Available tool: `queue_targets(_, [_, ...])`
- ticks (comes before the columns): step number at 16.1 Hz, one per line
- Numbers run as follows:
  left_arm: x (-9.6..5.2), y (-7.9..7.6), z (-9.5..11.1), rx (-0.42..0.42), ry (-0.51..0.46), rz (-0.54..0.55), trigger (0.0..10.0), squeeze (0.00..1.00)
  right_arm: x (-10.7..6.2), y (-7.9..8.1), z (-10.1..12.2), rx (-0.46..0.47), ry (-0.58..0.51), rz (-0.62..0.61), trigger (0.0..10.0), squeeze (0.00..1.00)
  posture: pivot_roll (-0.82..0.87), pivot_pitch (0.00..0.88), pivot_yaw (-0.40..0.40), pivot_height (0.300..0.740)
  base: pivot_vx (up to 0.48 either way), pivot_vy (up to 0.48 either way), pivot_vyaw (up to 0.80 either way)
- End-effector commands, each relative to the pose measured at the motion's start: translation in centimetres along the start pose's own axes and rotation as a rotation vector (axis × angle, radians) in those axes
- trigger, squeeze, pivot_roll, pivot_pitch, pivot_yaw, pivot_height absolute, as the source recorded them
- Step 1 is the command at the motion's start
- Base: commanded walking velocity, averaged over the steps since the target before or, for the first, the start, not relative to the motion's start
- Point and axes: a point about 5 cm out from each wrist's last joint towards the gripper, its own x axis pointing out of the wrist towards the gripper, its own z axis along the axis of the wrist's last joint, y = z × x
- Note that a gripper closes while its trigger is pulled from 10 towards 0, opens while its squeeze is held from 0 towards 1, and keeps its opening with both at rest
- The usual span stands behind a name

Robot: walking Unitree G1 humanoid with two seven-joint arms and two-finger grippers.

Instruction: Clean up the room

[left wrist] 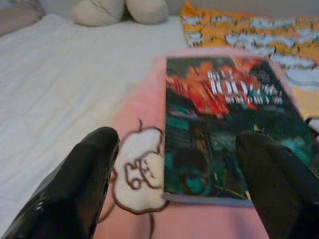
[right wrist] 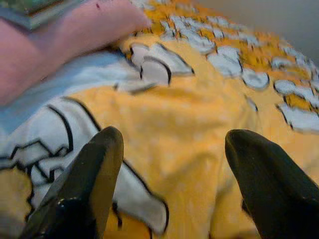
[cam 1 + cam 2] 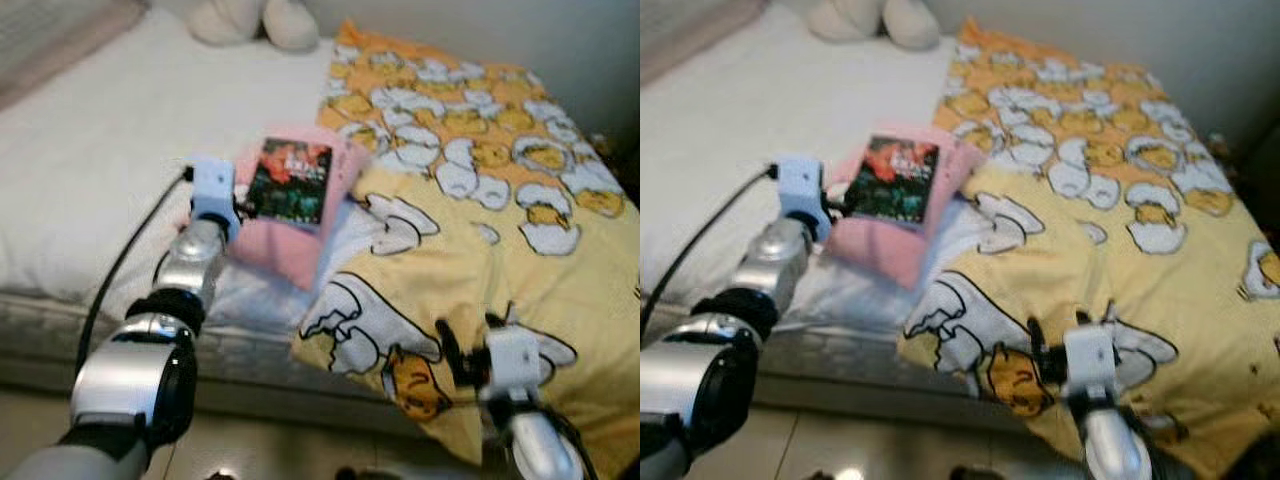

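— White bedding covers the bed [image 3: 110, 150], right?

— Yes, a white sheet over the mattress, with a yellow blanket [image 3: 480, 230] printed with white and orange cartoon shapes spread over the side toward three o'clock. Its near corner hangs over the bed's edge.

— What lies in the middle?

— A pink pillow [image 3: 290, 235], tilted, resting partly on the sheet and touching the blanket's edge. On top of it lies a book [image 3: 291, 180] with a dark green and red-orange cover. The left wrist view shows a small white cartoon figure printed on the pillow just beside the book.

— And at twelve o'clock?

— A cream stuffed toy [image 3: 250, 20] at the far end of the bed, well apart from the pillow.

— Where are the arms?

— The left gripper [image 1: 174, 164] is just at the near edge of the pillow, at about nine o'clock from the book, its fingers [image 1: 79, 184] spread wide with the book's near end between them, not closed on anything. The right gripper [image 2: 172, 169] hovers over the blanket's near corner at five o'clock, jaws likewise wide apart, holding nothing.
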Motion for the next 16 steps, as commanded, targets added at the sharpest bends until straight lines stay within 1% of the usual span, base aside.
queue_targets(1, [0.3, -0.2, 1.0, 0.023, -0.041, 0.007, 10.0, 0.0, -0.2, -0.1, 0.8, -0.007, -0.017, -0.008, 10.0, 0.0, -0.21, 0.109, -0.063, 0.74, 0.0, 0.0, 0.0])
queue_targets(2, [0.1, -0.3, 0.9, 0.034, -0.071, -0.01, 10.0, 0.0, -0.7, 0.0, 1.2, -0.003, -0.028, -0.019, 10.0, 0.0, -0.21, 0.108, -0.047, 0.74, 0.0, 0.0, 0.0])
queue_targets(3, [-0.9, -1.2, 0.5, 0.066, -0.163, -0.116, 10.0, 0.0, -1.3, -0.5, 2.7, 0.012, -0.088, -0.066, 10.0, 0.0, -0.18, 0.101, -0.029, 0.74, 0.0, 0.0, 0.0])
queue_targets(4, [-1.7, -1.4, 0.1, 0.074, -0.2, -0.147, 10.0, 0.0, -1.6, -0.7, 3.2, 0.017, -0.107, -0.077, 10.0, 0.0, -0.16, 0.086, -0.016, 0.74, 0.0, 0.0, 0.0])
queue_targets(5, [-3.3, -1.3, -0.6, 0.056, -0.234, -0.159, 10.0, 0.0, -2.0, -1.0, 4.0, 0.022, -0.131, -0.094, 10.0, 0.0, -0.13, 0.062, -0.005, 0.74, 0.0, 0.0, 0.0])
queue_targets(6, [-5.8, -0.7, -1.6, 0.011, -0.239, -0.099, 10.0, 0.0, -2.1, -1.5, 4.6, 0.036, -0.159, -0.119, 10.0, 0.0, -0.09, 0.032, 0.015, 0.74, 0.0, 0.0, 0.0])
queue_targets(7, [-8.5, -0.6, -3.0, -0.04, -0.185, -0.065, 10.0, 0.0, -1.8, -1.3, 4.8, 0.07, -0.16, -0.105, 10.0, 0.0, -0.06, 0.007, 0.026, 0.74, 0.0, 0.0, 0.0])
queue_targets(8, [-10.3, -1.1, -3.9, -0.048, -0.156, -0.061, 10.0, 0.0, -1.1, -1.0, 4.5, 0.115, -0.137, -0.074, 10.0, 0.0, -0.04, 0.0, 0.023, 0.74, 0.0, 0.0, 0.0])
queue_targets(9, [-11.5, -1.9, -4.7, -0.07, -0.127, -0.074, 10.0, 0.0, 0.1, -0.9, 4.0, 0.161, -0.114, -0.045, 10.0, 0.0, -0.02, 0.0, 0.014, 0.74, 0.0, 0.0, 0.0])
queue_targets(10, [-11.7, -2.3, -4.9, -0.092, -0.117, -0.072, 10.0, 0.0, 1.0, -0.8, 3.6, 0.189, -0.099, -0.028, 10.0, 0.0, 0.0, 0.0, 0.013, 0.74, 0.0, 0.0, 0.0])
queue_targets(11, [-11.4, -3.0, -4.8, -0.118, -0.115, -0.09, 10.0, 0.0, 3.1, -0.7, 3.3, 0.198, -0.088, 0.005, 10.0, 0.0, 0.02, 0.0, 0.007, 0.74, 0.0, 0.0, 0.0])
queue_targets(12, [-10.6, -3.6, -4.0, -0.113, -0.118, -0.137, 10.0, 0.0, 4.9, -0.7, 3.7, 0.181, -0.102, 0.009, 10.0, 0.0, 0.03, 0.0, 0.017, 0.74, 0.0, 0.0, 0.0])
queue_targets(13, [-10.1, -3.7, -3.1, -0.073, -0.121, -0.155, 10.0, 0.0, 6.0, -0.8, 4.1, 0.181, -0.118, 0.002, 10.0, 0.0, 0.04, 0.0, 0.042, 0.74, 0.0, 0.0, 0.0])
queue_targets(14, [-9.6, -3.6, -2.7, -0.063, -0.121, -0.171, 10.0, 0.0, 6.4, -0.8, 4.5, 0.185, -0.137, -0.007, 10.0, 0.0, 0.04, 0.0, 0.071, 0.74, 0.0, 0.0, 0.0])
queue_targets(15, [-8.9, -3.4, -2.0, -0.04, -0.126, -0.192, 10.0, 0.0, 7.1, -0.6, 5.0, 0.181, -0.163, -0.015, 10.0, 0.0, 0.02, 0.0, 0.109, 0.74, 0.0, 0.0, 0.0])
queue_targets(16, [-8.5, -3.3, -1.7, -0.025, -0.128, -0.206, 10.0, 0.0, 7.4, -0.3, 5.2, 0.168, -0.175, -0.011, 10.0, 0.0, 0.02, 0.0, 0.136, 0.74, 0.0, 0.0, 0.0])
